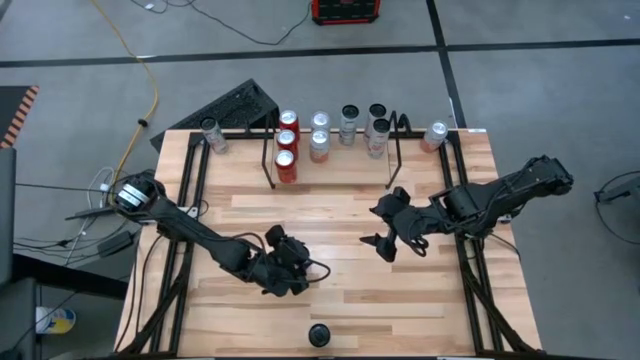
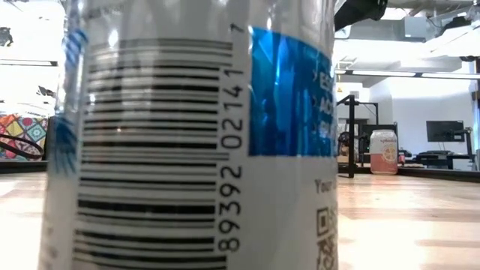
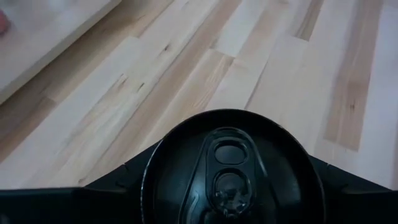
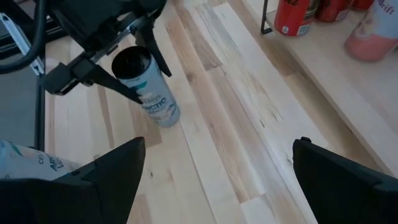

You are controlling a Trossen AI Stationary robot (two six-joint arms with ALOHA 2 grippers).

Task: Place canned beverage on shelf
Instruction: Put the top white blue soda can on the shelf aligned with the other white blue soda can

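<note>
Can (image 4: 158, 106) with the dark lid is standing upright on the wooden surface (image 1: 340, 300), left of centre and well short of the shelf (image 1: 267, 160). Your left gripper (image 4: 149, 81) is straddling it, one finger on each side near the lid; you cannot tell whether those fingers are already pressing on it. So you are working the pick-up step, by my reading, and placing is not yet begun. Next you are needing a firm squeeze, then a release near the same spot. Your right gripper (image 1: 378, 228) is waiting right of centre, fingers wide apart and holding nothing.
</note>
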